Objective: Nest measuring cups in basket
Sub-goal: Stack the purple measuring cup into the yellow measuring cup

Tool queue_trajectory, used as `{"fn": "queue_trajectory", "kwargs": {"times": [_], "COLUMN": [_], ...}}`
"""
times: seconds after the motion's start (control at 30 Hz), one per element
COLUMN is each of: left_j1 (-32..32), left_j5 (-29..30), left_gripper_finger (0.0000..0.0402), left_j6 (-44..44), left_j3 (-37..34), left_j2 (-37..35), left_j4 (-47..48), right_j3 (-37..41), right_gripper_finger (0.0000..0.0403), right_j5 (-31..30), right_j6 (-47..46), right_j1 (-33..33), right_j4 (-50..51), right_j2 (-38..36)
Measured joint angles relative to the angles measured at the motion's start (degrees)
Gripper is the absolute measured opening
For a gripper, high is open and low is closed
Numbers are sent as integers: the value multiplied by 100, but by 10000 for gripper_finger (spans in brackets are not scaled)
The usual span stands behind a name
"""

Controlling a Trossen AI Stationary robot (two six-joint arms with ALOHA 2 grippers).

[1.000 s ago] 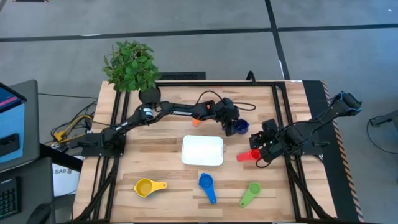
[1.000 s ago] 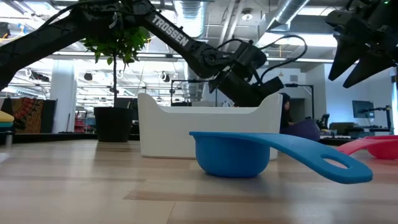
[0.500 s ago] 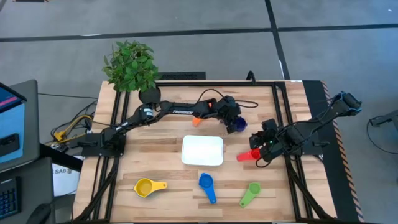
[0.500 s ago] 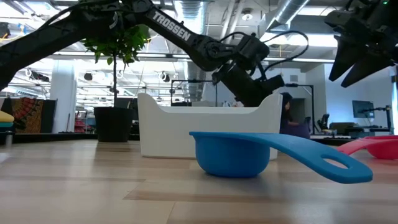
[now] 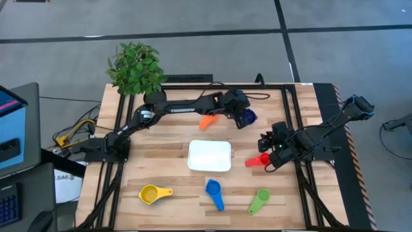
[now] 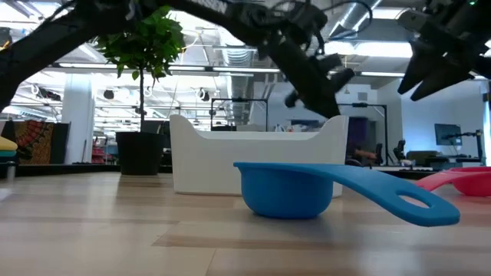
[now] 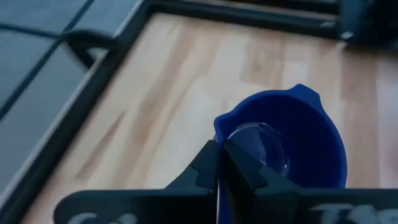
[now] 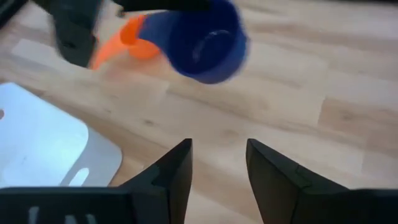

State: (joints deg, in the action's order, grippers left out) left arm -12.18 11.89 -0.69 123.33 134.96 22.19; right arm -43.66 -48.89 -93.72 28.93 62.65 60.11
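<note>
My left gripper (image 5: 235,115) is shut on a dark blue measuring cup (image 5: 246,118), held in the air over the far middle of the table. An orange cup (image 5: 207,121) lies on the wood below it. The white basket (image 5: 209,155) stands at the middle of the table. A red cup (image 5: 259,160) lies right of the basket, just beside my right gripper (image 5: 269,154), which is open and holds nothing. Yellow (image 5: 150,193), blue (image 5: 214,191) and green (image 5: 259,198) cups lie along the near edge. My left gripper pinches the dark blue cup between its two fingers at the handle side of the bowl (image 7: 219,132); the fingers (image 7: 205,171) cover the handle itself. The fingers slant down from the table's left. The bowl (image 7: 292,143) juts out past the fingertips, mouth up, lifted clear of the table.
A potted plant (image 5: 135,67) stands at the far left corner. A black frame rail (image 5: 193,86) runs along the table's far edge. In the low view the blue cup (image 6: 291,188) lies in front of the basket (image 6: 253,157). Bare wood lies left of the basket.
My left gripper has risen with the dark blue cup, which has come off the table and now hangs clear of it. The orange cup, partly covered before, now shows more fully on the wood. My right gripper has stayed in place.
</note>
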Motion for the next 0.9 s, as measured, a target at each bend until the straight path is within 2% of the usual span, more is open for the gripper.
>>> {"fn": "queue_trajectory", "kwargs": {"times": [0.2,0.33,0.47,0.63,0.7,0.77,0.83,0.9], "left_j1": [32,190,410,845,1068,1341,1646,1993], "left_j5": [872,1366,1870,2886,3208,3554,3904,4257], "left_gripper_finger": [0,0,0,0,0,0,0,0], "left_j6": [246,496,1037,2123,2780,3546,4279,4991], "left_j3": [0,-233,-952,-2474,-3184,-3854,-4449,-4958], "left_j2": [-629,-1061,-1697,-2793,-3283,-3761,-4203,-4605], "left_j4": [1137,1670,1875,1844,1681,1691,1645,1631], "right_j3": [0,0,0,139,291,496,757,1006], "right_gripper_finger": [203,219,224,223,223,222,222,222], "right_j5": [-686,-1002,-1279,-1289,-1067,-558,278,1464], "right_j6": [340,865,1793,2923,3581,4469,5500,6350], "right_j1": [-2,-2,-69,-395,-605,-912,-1250,-1595], "right_j4": [23,-369,-1004,-1872,-2575,-3714,-5125,-6763], "right_j2": [-92,-126,-76,-87,-140,-174,-165,-48]}}
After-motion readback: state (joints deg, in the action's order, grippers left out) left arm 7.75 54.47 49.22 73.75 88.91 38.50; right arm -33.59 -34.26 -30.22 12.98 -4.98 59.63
